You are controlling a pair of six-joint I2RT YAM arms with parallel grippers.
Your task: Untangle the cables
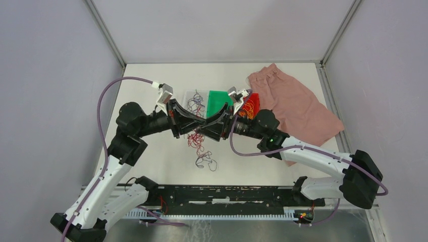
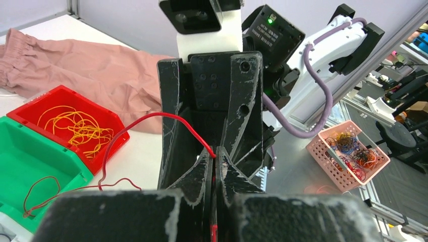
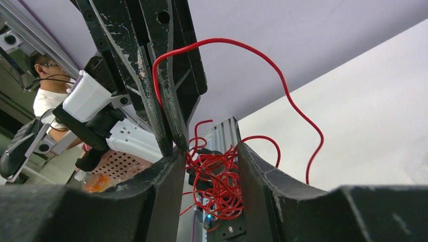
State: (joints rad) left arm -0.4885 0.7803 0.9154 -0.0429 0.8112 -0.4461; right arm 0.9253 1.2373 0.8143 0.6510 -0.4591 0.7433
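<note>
Cables are spread around the middle of the table point(image 1: 166, 161). A red tangle point(image 1: 196, 141) lies right under the two grippers, and a dark purple strand point(image 1: 207, 162) curls just nearer than that. More purple curls point(image 1: 195, 102) sit on the far side beside the green bin point(image 1: 218, 98). The orange-yellow strands point(image 2: 81, 130) are heaped in the red bin point(image 2: 35, 103), which touches the green one on its right.

On to the arms: they reach in from either side and meet tip to tip above the red tangle. The left gripper point(image 2: 214, 162) has its fingers pressed together, with a single red cable point(image 2: 151, 116) nipped between the tips. That cable arches up out of the pinch, drops away and trails towards the green bin, where a red loop can be seen.

The right gripper point(image 3: 209, 151) faces it head-on, fingers partly open. Through that gap, on its wrist camera, the red tangle is bunched up beyond, and the left gripper's closed tips poke in right at the mouth. Whether the right fingers touch any wire, I can't tell.

Over to the right, a pink cloth point(image 1: 298, 106) lies rumpled across the far right part of the table, its edge close to the red bin. Off the table, a pink basket point(image 2: 348, 154) holds more coloured wires.
</note>
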